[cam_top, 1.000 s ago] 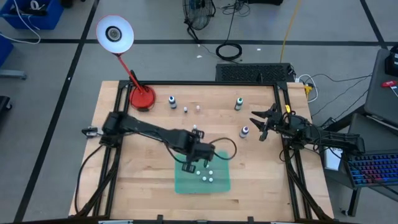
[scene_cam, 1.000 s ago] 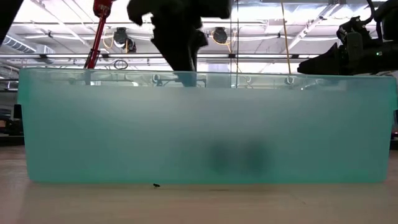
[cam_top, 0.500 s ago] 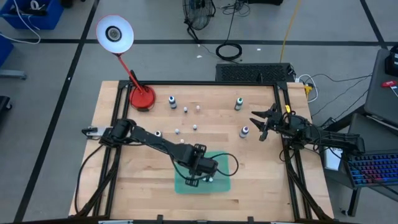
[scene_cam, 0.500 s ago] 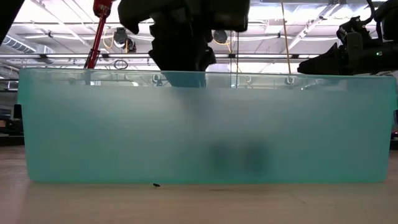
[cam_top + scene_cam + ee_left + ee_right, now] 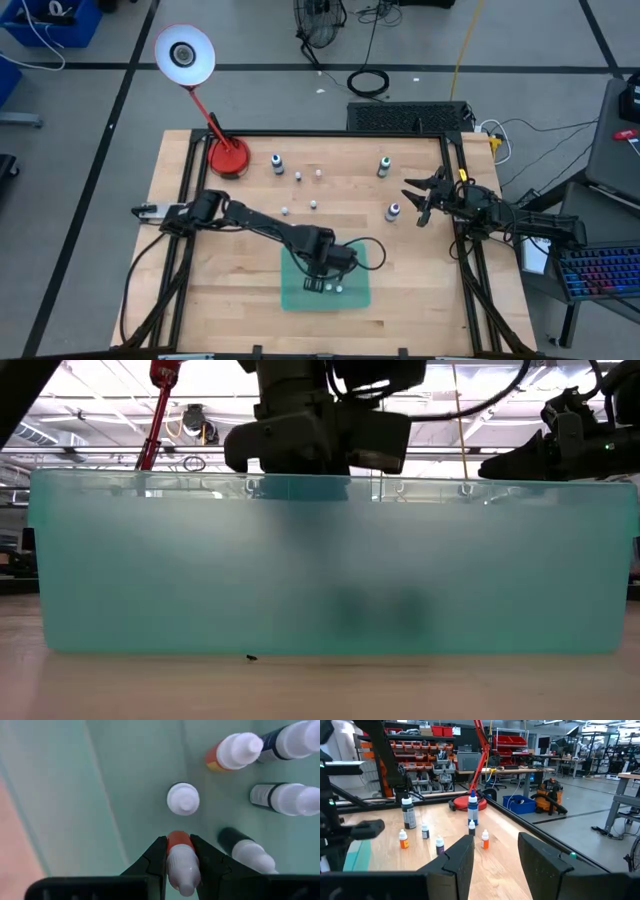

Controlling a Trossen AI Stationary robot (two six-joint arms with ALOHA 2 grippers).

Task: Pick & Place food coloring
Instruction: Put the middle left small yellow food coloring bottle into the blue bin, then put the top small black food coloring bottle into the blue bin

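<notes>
My left gripper (image 5: 321, 271) reaches down into the teal bin (image 5: 352, 292) and is shut on a tiny food coloring bottle (image 5: 179, 851) with a red body and a white cap. Several more white-capped bottles are in the bin: one upright (image 5: 183, 799), an orange one (image 5: 231, 753) and dark ones (image 5: 284, 799) standing upright too. My right gripper (image 5: 415, 200) waits open by the table's right edge, beside a small bottle (image 5: 393, 211) standing on the wood. My left gripper pinches the red bottle between its two fingers (image 5: 156, 855), which come from above, pointing down. The fingers sit on the bottle's upper part, where the red body meets the white cap (image 5: 182, 866). The bottle stands upright; whether its base touches the bin floor I cannot tell.
Other bottles stand on the far half of the table: larger ones (image 5: 277, 162) (image 5: 383, 166) and tiny ones (image 5: 299, 177) (image 5: 285, 210) (image 5: 313, 204). A red lamp base (image 5: 229, 156) sits at the far left corner. The bin wall (image 5: 330, 560) fills the low view.
My left gripper has moved toward the table's near edge, over the bin, and come down into it, its wrist turning on the way. It stays shut on the bottle. The right arm has kept still.
</notes>
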